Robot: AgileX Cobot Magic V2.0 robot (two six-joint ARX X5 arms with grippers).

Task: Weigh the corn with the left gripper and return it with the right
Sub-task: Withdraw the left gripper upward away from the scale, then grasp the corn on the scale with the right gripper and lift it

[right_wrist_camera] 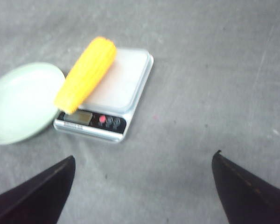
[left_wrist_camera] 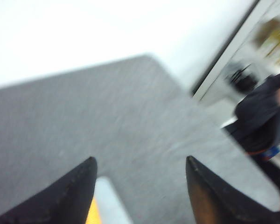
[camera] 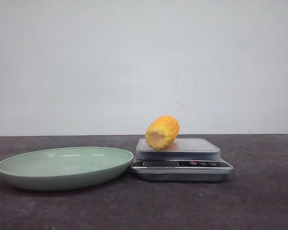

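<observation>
No writing on the scale (camera: 181, 160) could be read. The corn (camera: 162, 132) lay on its platform's 9 o'clock edge, beside a green plate (camera: 62, 167) on the dark grey surface (camera: 259, 201) before a white wall. The left pincer (left_wrist_camera: 140, 191) and right pincer (right_wrist_camera: 142, 191) both gaped wide, holding nothing.

The scene is being viewed by the front camera from low down, almost level with the dark worktop (camera: 259, 201), facing a plain white wall (camera: 144, 62); the kitchen scale (camera: 181, 160), the corn (camera: 162, 132) and the pale green plate (camera: 62, 166) are being seen side-on at close range. The same three things are being looked down on by the right wrist camera from above and further back, between the two fingers of the right gripper (right_wrist_camera: 142, 186). The left wrist camera is being pointed obliquely across the worktop toward its far edge and the room beyond, blurred; only the worktop and a sliver of yellow by the left gripper (left_wrist_camera: 140, 186) are being shared with the other views.
</observation>
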